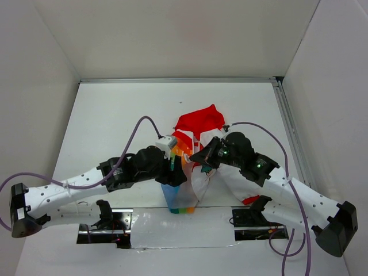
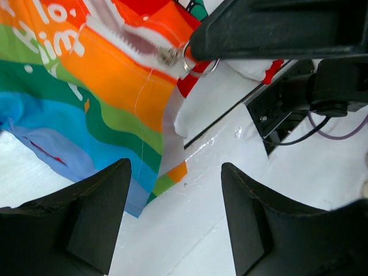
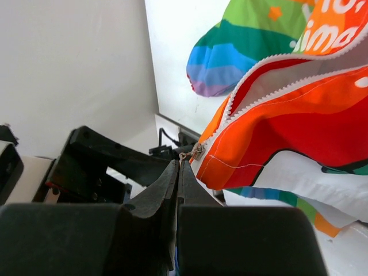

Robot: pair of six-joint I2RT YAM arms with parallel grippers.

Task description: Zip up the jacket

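Evidently the jacket (image 1: 185,172) hangs between both arms over the surface (image 1: 115,115), only partly zipped: teeth gape beyond the zipper slider (image 3: 198,151). The right claw (image 3: 179,165) is clenched on the pull ring (image 2: 199,63). The left claw (image 2: 175,175) stands released beside the jacket.

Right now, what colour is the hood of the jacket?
The hood is solid red, clearest in the top external view.

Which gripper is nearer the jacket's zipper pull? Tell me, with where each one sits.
Right. The right gripper is shut on the zipper pull; the left gripper stands open, apart from it, holding nothing.
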